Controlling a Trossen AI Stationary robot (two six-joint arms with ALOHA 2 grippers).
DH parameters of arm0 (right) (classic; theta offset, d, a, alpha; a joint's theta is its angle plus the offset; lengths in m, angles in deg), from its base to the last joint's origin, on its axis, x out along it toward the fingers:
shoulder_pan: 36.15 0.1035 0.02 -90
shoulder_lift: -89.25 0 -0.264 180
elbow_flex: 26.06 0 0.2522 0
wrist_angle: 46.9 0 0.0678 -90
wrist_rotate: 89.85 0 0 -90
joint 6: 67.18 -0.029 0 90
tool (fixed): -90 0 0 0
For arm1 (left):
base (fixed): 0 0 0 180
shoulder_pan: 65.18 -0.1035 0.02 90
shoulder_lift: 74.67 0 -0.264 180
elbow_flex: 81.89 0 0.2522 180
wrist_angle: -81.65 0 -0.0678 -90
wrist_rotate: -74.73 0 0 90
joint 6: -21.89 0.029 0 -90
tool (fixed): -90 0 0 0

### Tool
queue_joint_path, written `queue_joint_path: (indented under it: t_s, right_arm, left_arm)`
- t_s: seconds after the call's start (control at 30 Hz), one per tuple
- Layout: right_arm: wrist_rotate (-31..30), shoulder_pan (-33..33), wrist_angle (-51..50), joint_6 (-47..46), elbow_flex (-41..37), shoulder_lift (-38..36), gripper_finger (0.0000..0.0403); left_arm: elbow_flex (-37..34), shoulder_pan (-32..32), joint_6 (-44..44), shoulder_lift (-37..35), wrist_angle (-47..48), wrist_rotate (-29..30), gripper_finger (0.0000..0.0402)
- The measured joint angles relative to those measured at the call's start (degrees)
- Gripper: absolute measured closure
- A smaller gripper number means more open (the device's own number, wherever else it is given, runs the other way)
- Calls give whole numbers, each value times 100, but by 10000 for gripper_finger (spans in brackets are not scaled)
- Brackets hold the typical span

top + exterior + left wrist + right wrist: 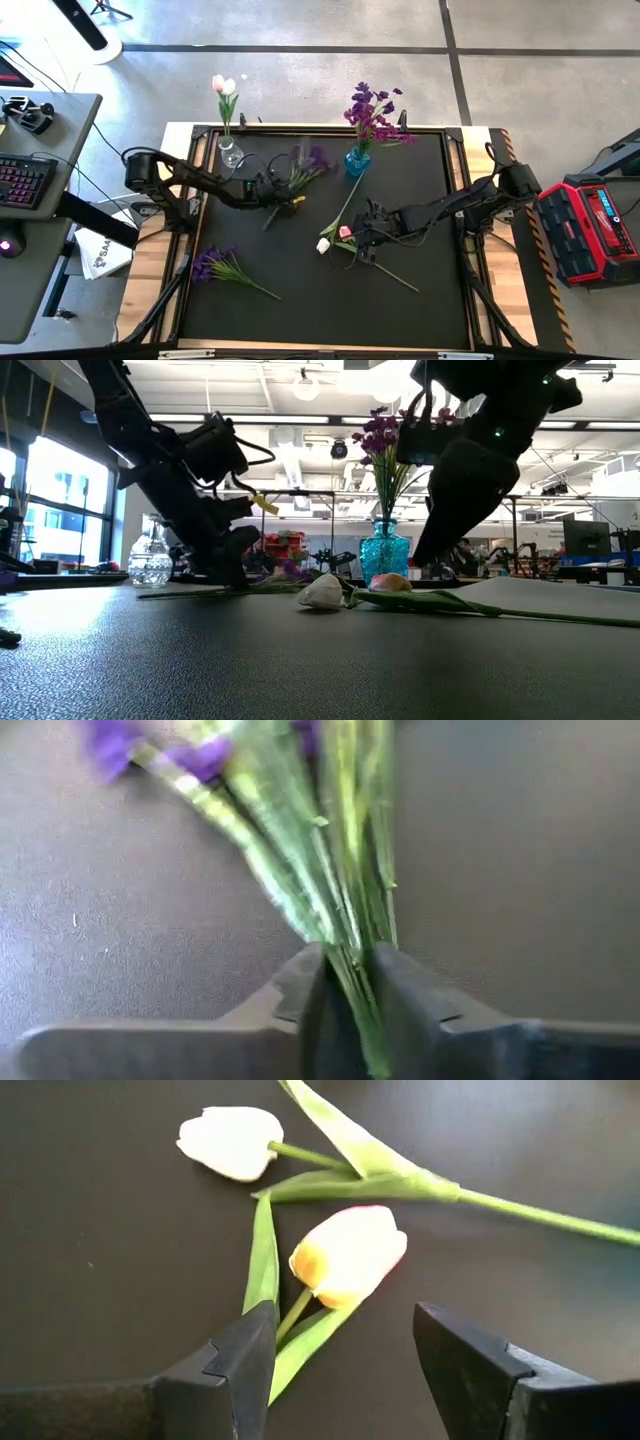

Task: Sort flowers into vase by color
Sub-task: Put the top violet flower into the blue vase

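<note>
My left gripper (276, 192) is shut on a purple flower (308, 160) at the table's far middle; its blooms point toward the blue vase (356, 161), which holds more purple flowers (372, 112). My right gripper (345, 1350) hangs open just above a pink tulip (350, 1252), one finger on each side of its stem, touching nothing. A white tulip (232, 1142) lies beside it on the mat. A clear vase (230, 150) at the far left holds two tulips (224, 87). Another purple flower (218, 265) lies at the near left. My left gripper pinches the purple flower's bundle of thin green stems (345, 935) between its two fingers, below the blooms. The fingers (290, 990) come slanting down from the table's left and lie across the stems. Whether the flower is clear of the table does not show.
The black mat (320, 300) has bare room along its near half. The long green stem of the pink tulip runs toward the near right, and the white tulip's toward the blue vase. A keyboard and desk (30, 180) stand left of the table, and a red case (595, 225) stands to its right.
</note>
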Motion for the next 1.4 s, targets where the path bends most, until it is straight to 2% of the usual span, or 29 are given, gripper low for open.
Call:
queue_joint_path:
  t_s: [0.13,0.23,0.33,0.43,0.6,0.77,0.9,1.0,1.07,1.23,1.4]
  right_arm:
    - [-744,274,95,99,-2,-127,194]
    - [-1183,497,129,177,-2,-276,194]
    - [-1379,655,442,353,-4,-341,194]
    - [-1309,737,987,710,-81,-326,194]
    - [-932,779,2890,1146,-899,-395,194]
    - [-852,682,4975,1269,-1903,-504,194]
    - [-860,574,6419,1400,-2388,-518,194]
    - [-856,527,6911,1536,-2510,-518,194]
    - [-744,523,7180,1692,-2510,-518,194]
    - [98,547,8186,2257,-2511,-518,194]
    - [127,523,8577,2335,-2509,-518,194]
  left_arm:
    - [2,0,172,-14,31,-4,392]
    - [-6,-1,215,-198,328,132,392]
    - [-22,81,270,-625,631,467,397]
    - [-15,267,443,-1206,704,663,399]
    - [-11,839,974,-2160,509,940,400]
    - [-224,1504,1789,-2766,-577,1082,401]
    - [-432,1981,2539,-2911,-1673,1082,401]
    - [-541,2242,3066,-2909,-2337,978,401]
    - [-598,2345,3303,-2905,-2678,677,401]
    - [-612,2479,3582,-2901,-3015,-61,401]
    - [-612,2594,3865,-2723,-3305,-210,401]
